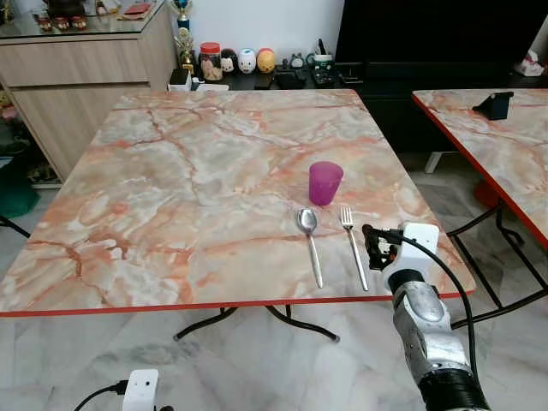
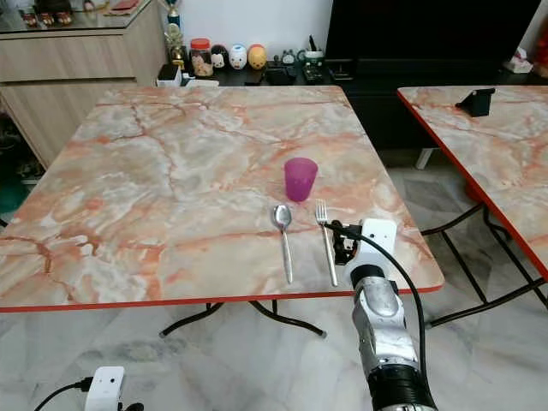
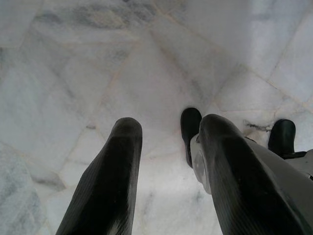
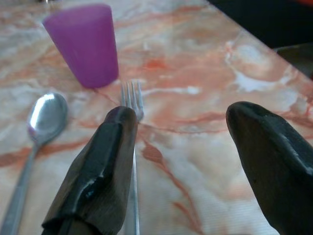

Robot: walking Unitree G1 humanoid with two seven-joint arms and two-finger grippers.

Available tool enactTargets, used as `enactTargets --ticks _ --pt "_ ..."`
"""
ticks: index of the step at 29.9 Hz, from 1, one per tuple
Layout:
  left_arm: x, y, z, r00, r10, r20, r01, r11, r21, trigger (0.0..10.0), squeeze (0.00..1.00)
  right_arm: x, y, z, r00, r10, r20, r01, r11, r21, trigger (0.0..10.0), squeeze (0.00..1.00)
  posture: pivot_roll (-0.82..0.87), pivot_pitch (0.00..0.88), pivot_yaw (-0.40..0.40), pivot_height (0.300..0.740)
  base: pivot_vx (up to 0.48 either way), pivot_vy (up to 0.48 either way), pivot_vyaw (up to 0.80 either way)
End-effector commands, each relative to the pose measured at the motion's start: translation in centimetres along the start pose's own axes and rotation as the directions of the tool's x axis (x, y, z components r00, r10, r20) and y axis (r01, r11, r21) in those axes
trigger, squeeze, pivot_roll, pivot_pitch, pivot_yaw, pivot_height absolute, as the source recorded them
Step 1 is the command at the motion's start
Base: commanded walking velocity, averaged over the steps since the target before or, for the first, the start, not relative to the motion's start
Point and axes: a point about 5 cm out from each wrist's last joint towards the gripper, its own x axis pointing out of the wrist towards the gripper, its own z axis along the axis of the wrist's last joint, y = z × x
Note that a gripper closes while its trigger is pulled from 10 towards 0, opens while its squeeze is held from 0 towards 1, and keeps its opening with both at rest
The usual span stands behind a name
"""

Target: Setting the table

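A purple cup (image 1: 325, 182) stands upright on the marble table (image 1: 197, 171) near its front right. In front of the cup lie a metal spoon (image 1: 309, 240) and, to its right, a metal fork (image 1: 353, 244), both pointing away from me. My right gripper (image 1: 374, 247) hovers just right of the fork handle, open, with nothing between its fingers (image 4: 100, 166). The fork (image 4: 131, 147) runs under the one finger in the right wrist view, with the cup (image 4: 84, 44) and spoon (image 4: 36, 132) beyond. My left gripper (image 3: 168, 161) hangs open over the floor.
A second marble table (image 1: 505, 145) stands to the right with a gap between the two. A dark cabinet with small jars and figurines (image 1: 244, 62) runs along the back wall, and a wooden sideboard (image 1: 77, 77) sits at the back left. Marble floor (image 1: 257, 360) lies below.
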Motion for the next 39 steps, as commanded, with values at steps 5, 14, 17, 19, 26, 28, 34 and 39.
enactTargets --ticks 5,14,17,19,26,28,34,39 --pt "0.0 0.0 -0.4 1.000 -0.002 -0.022 0.002 1.000 0.019 10.0 0.00 1.0 0.6 -0.3 0.995 0.029 -0.091 -0.026 0.999 0.033 10.0 0.00 -0.04 0.000 -0.002 0.740 0.000 0.000 0.00" --pt "0.0 0.0 -0.4 1.000 0.001 -0.020 0.000 1.000 0.017 10.0 0.00 2.7 2.0 1.2 0.990 0.085 -0.111 -0.084 0.996 0.019 10.0 0.00 -0.03 0.000 -0.003 0.740 0.000 0.000 0.00" --pt "0.0 0.0 -0.4 1.000 0.000 -0.020 0.000 1.000 0.019 10.0 0.00 3.2 2.4 1.7 0.988 0.096 -0.118 -0.095 0.995 0.012 10.0 0.00 -0.03 0.000 -0.002 0.740 0.000 0.000 0.00" --pt "0.0 0.0 -0.4 1.000 0.000 -0.019 0.001 1.000 0.019 10.0 0.00 3.6 2.8 2.1 0.986 0.106 -0.132 -0.105 0.994 0.015 10.0 0.00 -0.03 0.000 -0.003 0.740 0.000 0.000 0.00" --pt "0.0 -0.1 -0.4 1.000 -0.003 -0.020 0.003 1.000 0.015 10.0 0.00 4.2 3.8 2.1 0.974 0.112 -0.198 -0.112 0.994 0.013 10.0 0.00 -0.03 0.000 -0.009 0.740 0.000 0.000 0.00" --pt "0.0 -0.1 -0.5 1.000 -0.004 -0.021 0.004 1.000 0.016 10.0 0.00 4.4 4.0 2.1 0.969 0.105 -0.224 -0.106 0.994 0.010 10.0 0.00 -0.03 0.000 -0.011 0.740 0.000 0.000 0.00" --pt "0.0 -0.2 -0.5 1.000 -0.004 -0.021 0.005 1.000 0.014 10.0 0.00 4.6 4.2 2.2 0.966 0.111 -0.235 -0.112 0.994 0.009 10.0 0.00 -0.03 0.000 -0.015 0.740 0.000 0.000 0.00" --pt "0.0 -0.3 -0.5 1.000 -0.007 -0.022 0.008 1.000 0.014 10.0 0.00 4.5 4.1 1.8 0.959 0.096 -0.267 -0.096 0.995 0.012 10.0 0.00 -0.04 0.000 -0.017 0.740 0.000 0.000 0.00"
